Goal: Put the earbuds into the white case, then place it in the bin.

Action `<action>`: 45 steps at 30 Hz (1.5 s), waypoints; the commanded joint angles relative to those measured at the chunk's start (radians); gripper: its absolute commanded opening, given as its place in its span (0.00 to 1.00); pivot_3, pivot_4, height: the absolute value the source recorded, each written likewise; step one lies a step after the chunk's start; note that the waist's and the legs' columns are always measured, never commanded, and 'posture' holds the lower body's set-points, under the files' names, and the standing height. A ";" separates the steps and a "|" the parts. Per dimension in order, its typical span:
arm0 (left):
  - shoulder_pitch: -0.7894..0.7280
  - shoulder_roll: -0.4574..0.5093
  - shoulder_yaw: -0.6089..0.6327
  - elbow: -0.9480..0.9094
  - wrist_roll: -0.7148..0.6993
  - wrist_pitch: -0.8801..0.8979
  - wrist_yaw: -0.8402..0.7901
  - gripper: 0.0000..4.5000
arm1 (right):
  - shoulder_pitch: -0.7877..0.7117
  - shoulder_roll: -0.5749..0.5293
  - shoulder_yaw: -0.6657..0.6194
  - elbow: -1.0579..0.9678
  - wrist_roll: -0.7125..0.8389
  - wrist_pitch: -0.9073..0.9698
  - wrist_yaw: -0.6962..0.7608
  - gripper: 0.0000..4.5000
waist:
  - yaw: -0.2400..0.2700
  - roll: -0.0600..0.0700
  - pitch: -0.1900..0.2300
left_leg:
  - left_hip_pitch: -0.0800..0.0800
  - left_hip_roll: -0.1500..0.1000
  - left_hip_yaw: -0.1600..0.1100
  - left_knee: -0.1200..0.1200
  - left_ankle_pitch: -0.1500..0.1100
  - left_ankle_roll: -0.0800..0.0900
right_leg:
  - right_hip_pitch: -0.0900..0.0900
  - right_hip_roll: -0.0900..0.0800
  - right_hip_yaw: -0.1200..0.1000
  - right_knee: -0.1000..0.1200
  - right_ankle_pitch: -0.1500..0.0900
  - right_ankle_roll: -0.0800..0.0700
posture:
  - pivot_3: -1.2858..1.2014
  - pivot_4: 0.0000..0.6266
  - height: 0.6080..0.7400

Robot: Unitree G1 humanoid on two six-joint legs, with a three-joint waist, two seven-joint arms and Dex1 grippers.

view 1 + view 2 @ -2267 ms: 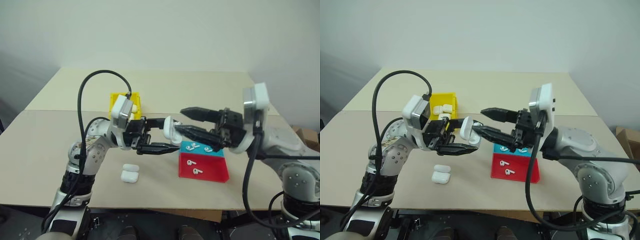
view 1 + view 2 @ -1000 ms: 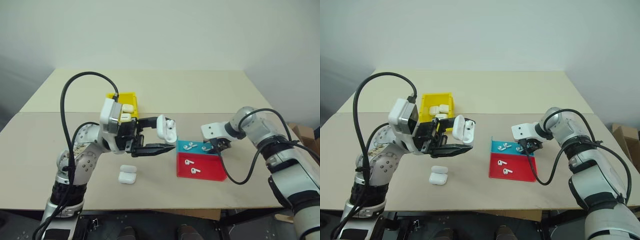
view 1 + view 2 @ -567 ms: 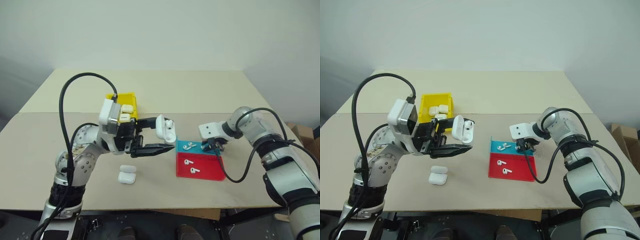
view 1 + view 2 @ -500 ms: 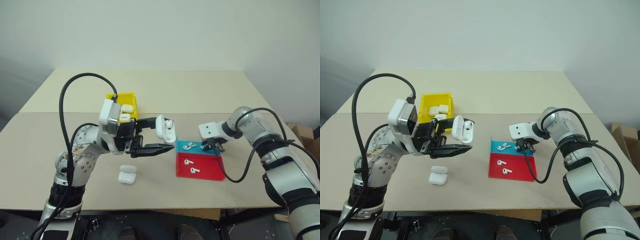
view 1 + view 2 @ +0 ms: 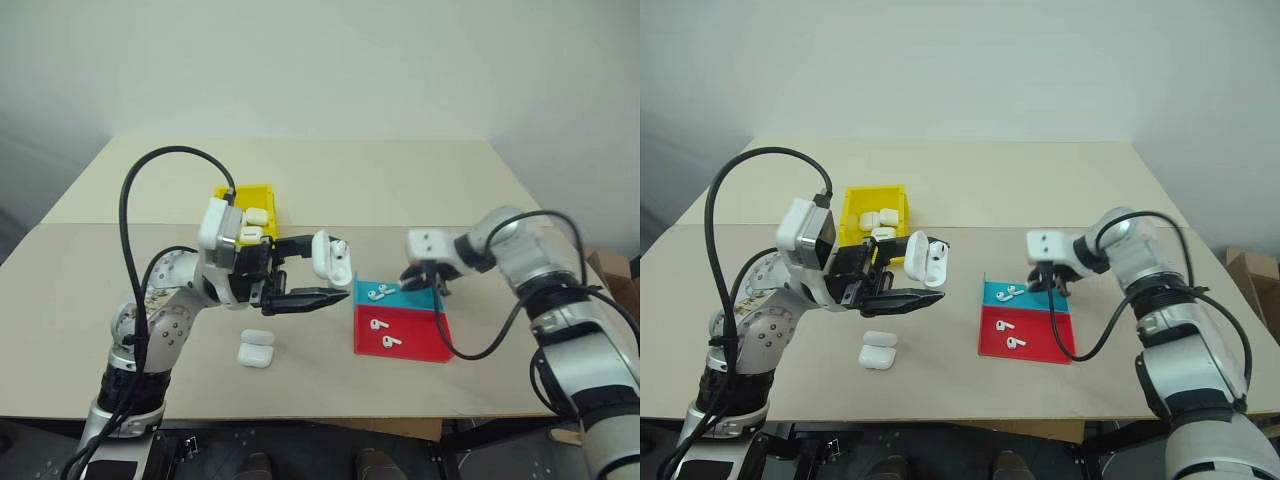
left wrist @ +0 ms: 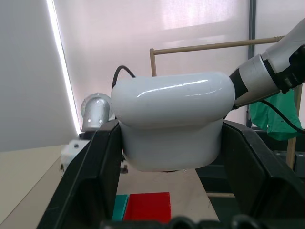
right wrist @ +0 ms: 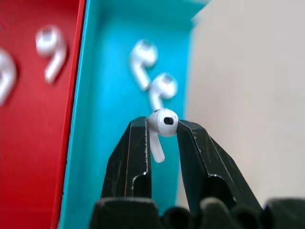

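The white case (image 5: 331,259) hangs open above the table's middle, my left gripper (image 5: 336,271) shut on its body; it sits between the fingers (image 6: 95,167) in the left wrist view. My right gripper (image 7: 162,128) is shut on one of the earbuds (image 7: 162,122), just above the teal tray (image 7: 105,152). Two more earbuds (image 7: 151,76) lie in that tray. From the head the right gripper (image 5: 424,281) hovers over the tray's right end. The yellow bin (image 5: 240,188) stands behind my left wrist with white cases inside.
A red tray (image 5: 415,340) with two earbuds (image 5: 384,333) adjoins the teal tray (image 5: 360,297) on its near side. An open white case (image 5: 256,350) lies on the table below my left gripper. The table's back half lies bare but for the yellow bin.
My right gripper has shut on an earbud in the teal tray and lifted it a little. The left arm with the open case has kept still.
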 commanded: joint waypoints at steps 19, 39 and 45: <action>-0.146 -0.059 -0.025 0.146 0.020 -0.021 -0.073 0.62 | 0.435 0.263 -0.588 -1.231 1.298 0.872 -0.959 0.14 | 0.018 0.000 0.000 | 0.000 0.000 -0.001 0.000 0.000 0.000 | 0.000 0.000 0.000 0.001 0.000 0.000 | 0.52 0.24 1.00; -0.132 -0.062 -0.016 0.139 0.029 -0.023 -0.077 0.62 | 0.486 0.108 -0.404 -1.254 1.274 0.795 -0.962 0.14 | 0.017 0.000 0.000 | -0.001 0.000 -0.001 0.000 0.000 0.000 | 0.000 0.000 0.000 0.000 0.000 0.000 | 0.52 0.24 1.00; -0.128 -0.061 -0.011 0.135 0.034 -0.028 -0.075 0.62 | 0.491 0.057 -0.378 -1.247 1.235 0.770 -0.899 0.43 | 0.019 0.000 0.000 | -0.001 0.000 -0.001 0.000 0.000 0.000 | 0.000 0.000 0.000 -0.001 0.000 0.000 | 0.52 0.24 1.00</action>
